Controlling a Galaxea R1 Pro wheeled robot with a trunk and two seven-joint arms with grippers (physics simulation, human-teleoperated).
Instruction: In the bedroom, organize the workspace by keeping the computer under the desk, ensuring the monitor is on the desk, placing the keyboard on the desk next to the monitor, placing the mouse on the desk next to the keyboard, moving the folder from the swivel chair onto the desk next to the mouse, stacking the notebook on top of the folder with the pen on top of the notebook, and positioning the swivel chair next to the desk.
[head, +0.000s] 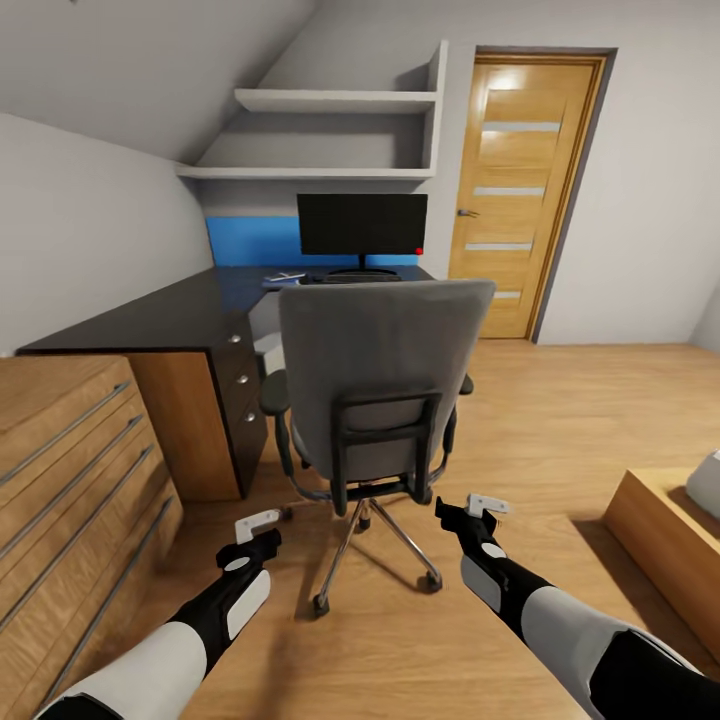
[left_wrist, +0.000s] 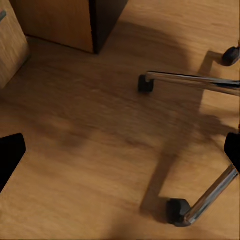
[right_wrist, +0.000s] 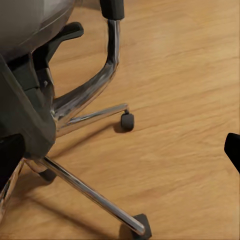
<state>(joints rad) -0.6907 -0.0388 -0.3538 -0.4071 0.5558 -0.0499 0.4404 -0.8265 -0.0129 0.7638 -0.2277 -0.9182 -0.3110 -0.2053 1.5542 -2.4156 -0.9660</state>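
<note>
The grey swivel chair (head: 385, 370) stands mid-room with its back to me, in front of the black desk (head: 170, 315). Its chrome legs and castors appear in the left wrist view (left_wrist: 200, 82) and the right wrist view (right_wrist: 85, 100). On the desk stands the monitor (head: 362, 224), with the slim keyboard (head: 350, 278) before its stand and a small pale item (head: 287, 276) beside that. A pale box, the computer (head: 266, 340), sits under the desk. The chair back hides the seat and the folder. My left gripper (head: 258, 530) (left_wrist: 120, 155) and right gripper (head: 480, 510) (right_wrist: 120, 155) hover open over the floor behind the chair.
A light oak drawer cabinet (head: 70, 470) stands close on my left, against the desk's end. A low wooden frame (head: 665, 540) sits at the right. The wooden door (head: 520, 190) is shut beyond the desk. Bare floor lies right of the chair.
</note>
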